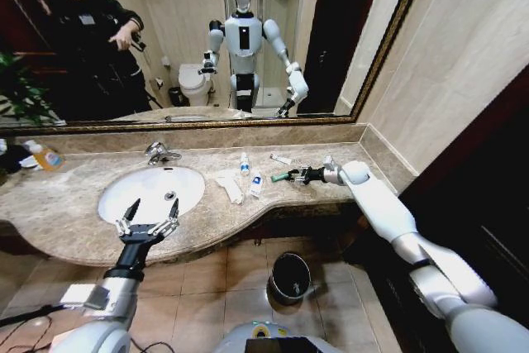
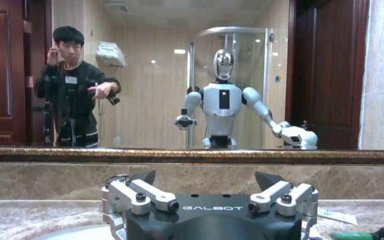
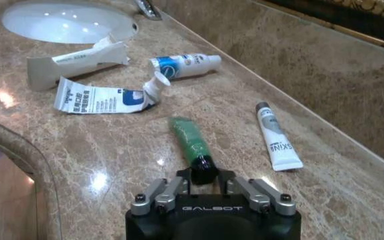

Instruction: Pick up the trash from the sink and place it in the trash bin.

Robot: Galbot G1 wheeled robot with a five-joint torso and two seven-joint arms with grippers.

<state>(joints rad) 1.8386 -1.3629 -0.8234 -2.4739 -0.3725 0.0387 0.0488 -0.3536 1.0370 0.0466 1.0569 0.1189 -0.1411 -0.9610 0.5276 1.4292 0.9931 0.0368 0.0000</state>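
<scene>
The white oval sink (image 1: 132,196) holds no trash that I can see; the trash lies on the marble counter to its right. My right gripper (image 1: 299,175) is shut on the black end of a dark green tube (image 3: 188,137), which rests flat on the counter (image 3: 132,165). Close by lie a white stick-like tube (image 3: 280,145), a small blue-labelled bottle (image 3: 185,65), a flattened blue-and-white tube (image 3: 98,98) and a crumpled white tube (image 3: 75,61). My left gripper (image 1: 147,219) hovers open over the sink's front rim. The black trash bin (image 1: 290,276) stands on the floor below the counter.
A chrome faucet (image 1: 159,153) stands behind the basin. A white-capped orange bottle (image 1: 45,156) sits at the counter's far left. A mirror (image 1: 207,31) backs the counter and a tiled wall (image 1: 463,64) closes the right side. The counter edge (image 1: 240,233) curves in front.
</scene>
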